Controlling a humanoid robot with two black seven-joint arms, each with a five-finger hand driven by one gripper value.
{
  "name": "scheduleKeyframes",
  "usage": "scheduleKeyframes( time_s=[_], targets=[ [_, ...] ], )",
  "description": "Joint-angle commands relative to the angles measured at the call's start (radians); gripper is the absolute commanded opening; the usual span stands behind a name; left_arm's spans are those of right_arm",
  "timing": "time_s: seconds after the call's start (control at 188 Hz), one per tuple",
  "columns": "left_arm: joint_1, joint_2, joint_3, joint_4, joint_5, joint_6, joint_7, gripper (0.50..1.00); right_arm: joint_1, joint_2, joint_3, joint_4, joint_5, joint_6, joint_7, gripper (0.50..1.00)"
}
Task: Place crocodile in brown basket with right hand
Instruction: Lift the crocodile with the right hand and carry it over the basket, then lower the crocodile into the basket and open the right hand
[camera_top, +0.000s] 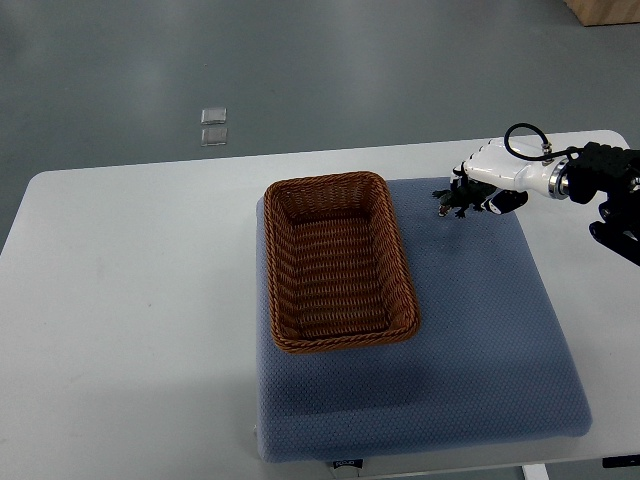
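Small dark crocodile (455, 200) clasped in curled fingers of right hand (495, 175), jutting from the hand's left side over far right corner of blue mat (480, 330). Apart to the left, on same mat, brown wicker basket (340, 342).

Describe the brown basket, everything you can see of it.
The basket is brown woven wicker, rectangular with rounded corners, low walls and a thicker braided rim. It stands upright and empty, its woven floor in full view. It rests on the left part of the blue mat, long sides running away from the robot. Only the mat touches it. The right hand, holding the crocodile, is apart, to its right.
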Motion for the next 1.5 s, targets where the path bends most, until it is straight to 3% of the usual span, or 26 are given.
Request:
scheduleKeyframes(
  time_s=[0.0, 0.346, 1.039, 1.279, 1.497],
  targets=[
    [0.0, 0.0, 0.0, 0.0, 0.0, 0.0, 0.0, 1.0, 0.017, 0.0, 0.001, 0.001, 0.004, -0.007, 0.006, 0.5],
    [0.0, 0.0, 0.0, 0.0, 0.0, 0.0, 0.0, 1.0, 0.056, 0.012, 0.03, 0.029, 0.029, -0.016, 0.023, 0.5],
    [0.0, 0.0, 0.0, 0.0, 0.0, 0.0, 0.0, 1.0, 0.125, 0.09, 0.05, 0.351, 0.027, -0.048, 0.048, 0.5],
    [0.0, 0.0, 0.0, 0.0, 0.0, 0.0, 0.0, 1.0, 0.099, 0.104, 0.037, 0.36, 0.024, -0.045, 0.054, 0.5],
    [0.0, 0.0, 0.0, 0.0, 0.0, 0.0, 0.0, 1.0, 0.08, 0.103, 0.03, 0.355, 0.018, -0.043, 0.054, 0.607]
  ],
)
